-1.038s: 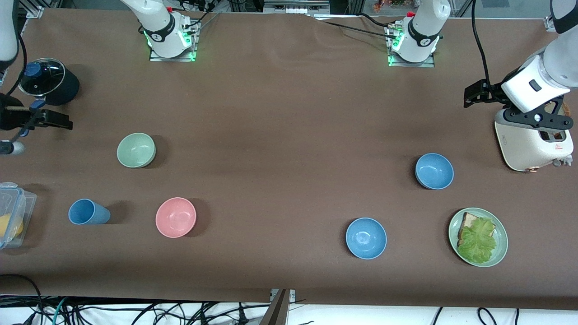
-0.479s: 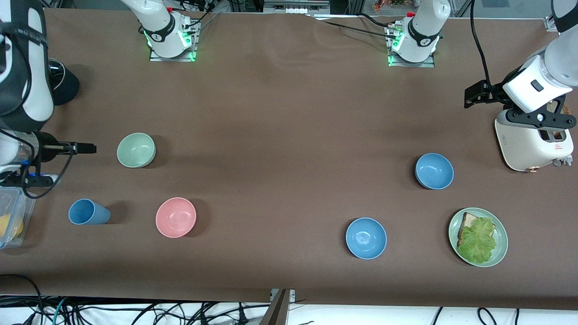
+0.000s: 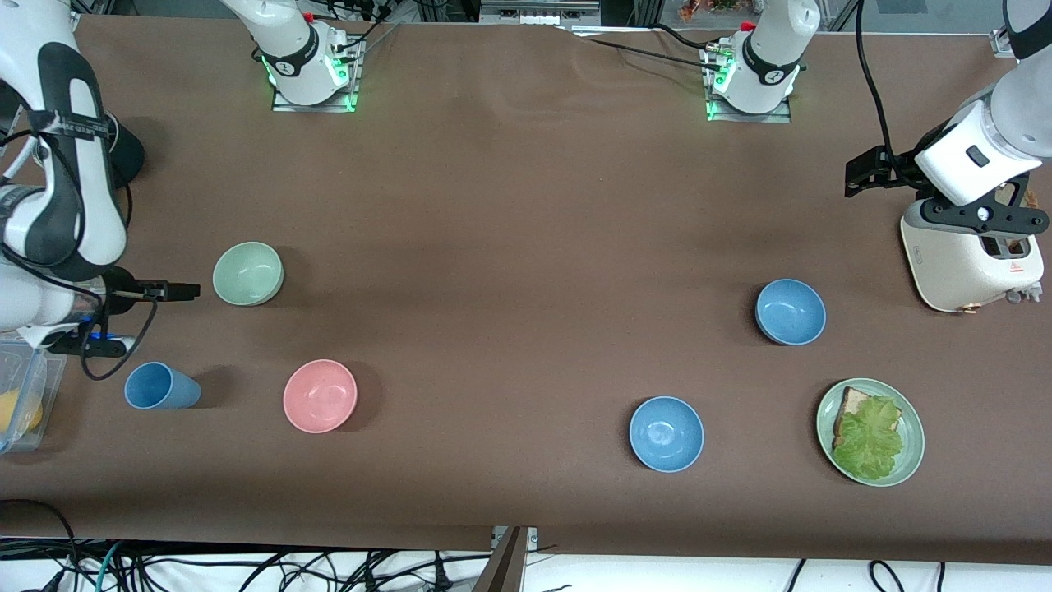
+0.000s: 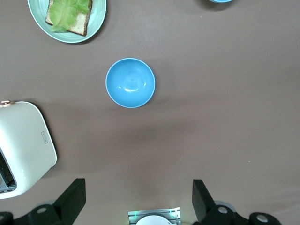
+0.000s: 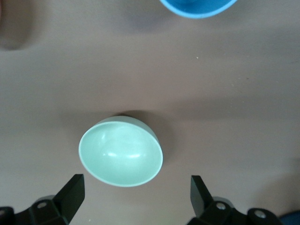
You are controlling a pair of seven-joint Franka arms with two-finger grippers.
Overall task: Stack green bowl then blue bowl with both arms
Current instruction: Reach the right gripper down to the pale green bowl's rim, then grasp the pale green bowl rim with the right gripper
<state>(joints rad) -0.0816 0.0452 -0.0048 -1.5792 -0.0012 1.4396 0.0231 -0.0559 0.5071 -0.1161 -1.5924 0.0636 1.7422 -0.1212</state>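
Standing spread and empty, we find the right claw (image 5: 136, 197) beside the green bowl (image 3: 247, 273). We note the left claw (image 4: 138, 201), likewise spread, over the toaster (image 3: 970, 263) at the desk's (image 3: 526, 247) left-arm end.

Pink bowl (image 3: 320, 395), blue cup (image 3: 161, 386), toaster (image 3: 970, 265), lettuce plate (image 3: 869, 432).

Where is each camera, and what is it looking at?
Front view: high across the table, facing both arm bases, seeing every dish; both arms show.
Left wrist view: on the left arm, looking down at a blue bowl near the toaster; open left gripper shows.
Right wrist view: on the right arm, looking down at the green bowl; open right gripper shows.
Shared: front and right wrist views both show the green bowl.
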